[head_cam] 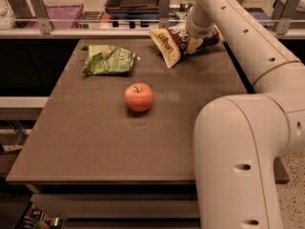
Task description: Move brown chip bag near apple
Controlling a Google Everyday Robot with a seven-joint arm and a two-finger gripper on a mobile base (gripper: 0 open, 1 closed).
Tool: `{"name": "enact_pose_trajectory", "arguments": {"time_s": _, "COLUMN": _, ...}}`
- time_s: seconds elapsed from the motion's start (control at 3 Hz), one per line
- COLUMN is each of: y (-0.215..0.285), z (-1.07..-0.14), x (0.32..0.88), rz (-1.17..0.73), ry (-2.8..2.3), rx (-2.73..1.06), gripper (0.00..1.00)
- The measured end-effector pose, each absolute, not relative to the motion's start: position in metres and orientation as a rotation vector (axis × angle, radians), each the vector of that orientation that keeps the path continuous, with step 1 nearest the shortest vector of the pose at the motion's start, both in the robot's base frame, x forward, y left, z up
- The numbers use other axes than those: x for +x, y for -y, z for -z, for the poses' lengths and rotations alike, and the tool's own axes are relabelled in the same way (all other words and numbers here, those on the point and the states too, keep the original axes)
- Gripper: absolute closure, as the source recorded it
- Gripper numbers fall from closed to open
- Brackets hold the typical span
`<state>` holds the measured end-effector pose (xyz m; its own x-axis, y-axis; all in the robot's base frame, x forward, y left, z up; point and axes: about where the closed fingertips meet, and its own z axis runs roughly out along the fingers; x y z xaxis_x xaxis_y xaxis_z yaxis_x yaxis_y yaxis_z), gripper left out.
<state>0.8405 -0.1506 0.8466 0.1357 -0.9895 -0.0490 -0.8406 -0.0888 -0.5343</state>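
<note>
The brown chip bag [170, 43] is at the far right of the table, tilted with one cream end pointing down and its right part raised. My gripper [196, 41] is at the bag's middle and is shut on it; the wrist hides most of the fingers. The red-orange apple [138, 97] sits near the table's middle, well in front of and left of the bag.
A green chip bag [108, 59] lies at the far left of the brown table [95, 142]. My white arm and its bulky lower link [238, 166] cover the table's right side. A railing with trays [133, 1] runs behind the far edge.
</note>
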Motion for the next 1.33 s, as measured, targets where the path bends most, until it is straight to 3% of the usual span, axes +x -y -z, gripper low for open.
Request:
{"name": "enact_pose_trajectory", "arguments": {"time_s": 0.33, "y": 0.150, "z": -0.844, "x": 0.841, "rz": 0.453, "ry": -1.756, "rx": -1.986, "gripper": 1.00}}
{"name": "enact_pose_trajectory", "arguments": {"time_s": 1.33, "y": 0.158, "z": -0.879, "x": 0.829, "rz": 0.524, "ry": -1.769, "rx": -2.015, "gripper": 1.00}}
